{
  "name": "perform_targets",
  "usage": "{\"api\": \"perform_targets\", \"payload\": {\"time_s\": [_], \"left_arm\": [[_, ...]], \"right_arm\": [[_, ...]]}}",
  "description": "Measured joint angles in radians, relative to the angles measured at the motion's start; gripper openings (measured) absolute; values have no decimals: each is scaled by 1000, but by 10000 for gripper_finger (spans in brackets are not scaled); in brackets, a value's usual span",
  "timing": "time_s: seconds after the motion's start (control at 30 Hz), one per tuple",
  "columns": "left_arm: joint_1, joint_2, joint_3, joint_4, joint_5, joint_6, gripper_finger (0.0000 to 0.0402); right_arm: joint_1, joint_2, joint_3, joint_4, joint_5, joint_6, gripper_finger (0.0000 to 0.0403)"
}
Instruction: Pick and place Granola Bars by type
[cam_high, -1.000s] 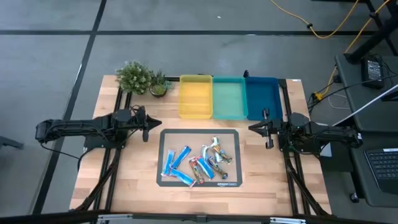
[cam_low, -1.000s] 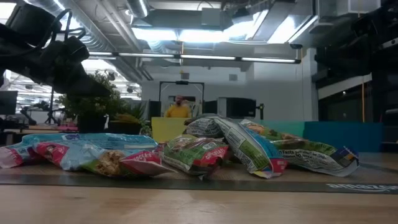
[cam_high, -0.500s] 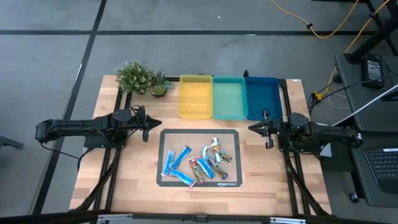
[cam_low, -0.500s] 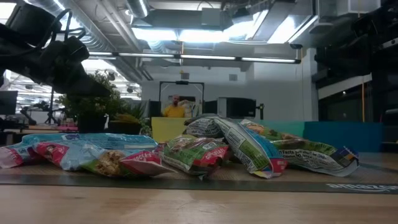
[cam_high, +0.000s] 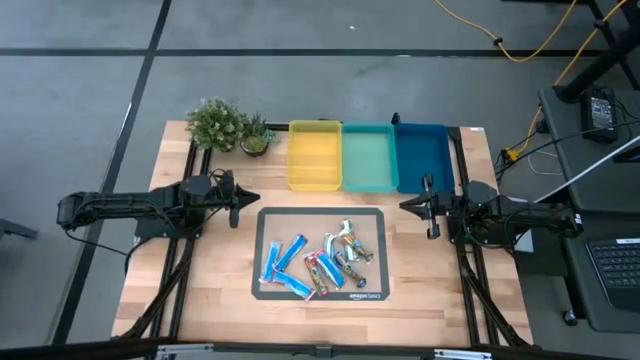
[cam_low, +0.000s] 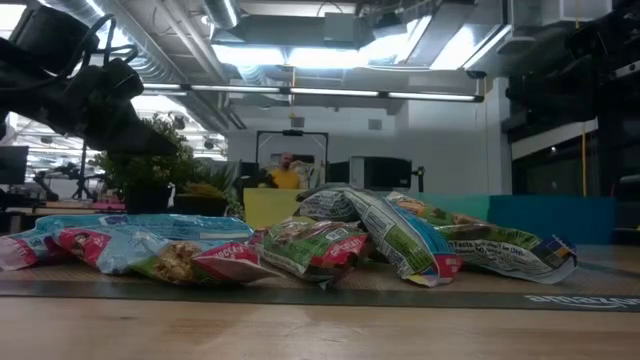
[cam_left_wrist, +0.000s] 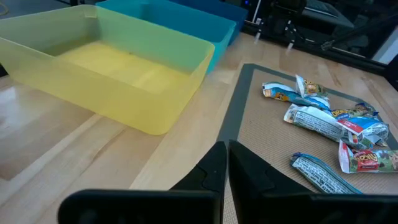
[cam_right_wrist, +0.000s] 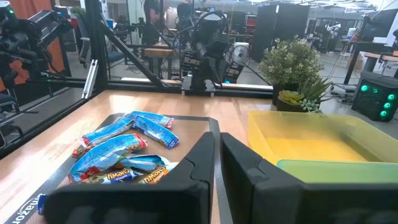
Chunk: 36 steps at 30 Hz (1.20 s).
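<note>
While both arms wait at the sides of the dark mat (cam_high: 268, 222), the Granola Bars (cam_high: 318, 259) lie heaped on that mat, blue ones toward its left half, red-and-blue and silver-white ones toward its right. Beyond the mat's far edge stand the yellow tray (cam_high: 314, 156), teal tray (cam_high: 368, 157) and blue tray (cam_high: 422, 157) side by side. Left of the mat, the left gripper (cam_high: 236, 199) has its fingers closed together and holds nothing. Right of the mat, the right gripper (cam_high: 428, 206) is likewise closed and empty.

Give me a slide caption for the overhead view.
Granola bars piled on a mat, three trays behind, both arms waiting at the sides.
</note>
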<state>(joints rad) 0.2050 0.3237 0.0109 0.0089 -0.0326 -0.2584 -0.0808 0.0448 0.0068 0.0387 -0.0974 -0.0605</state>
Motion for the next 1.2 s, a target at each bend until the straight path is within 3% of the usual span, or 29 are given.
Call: {"api": "perform_targets", "payload": {"time_s": [0.57, 0.8, 1.2], "left_arm": [[0, 0, 0, 0, 0, 0, 12], [0, 0, 0, 0, 0, 0, 11], [0, 0, 0, 0, 0, 0, 9]], "right_arm": [[0, 0, 0, 0, 0, -5, 30], [0, 0, 0, 0, 2, -181, 30], [0, 0, 0, 8, 23, -2, 30]]}}
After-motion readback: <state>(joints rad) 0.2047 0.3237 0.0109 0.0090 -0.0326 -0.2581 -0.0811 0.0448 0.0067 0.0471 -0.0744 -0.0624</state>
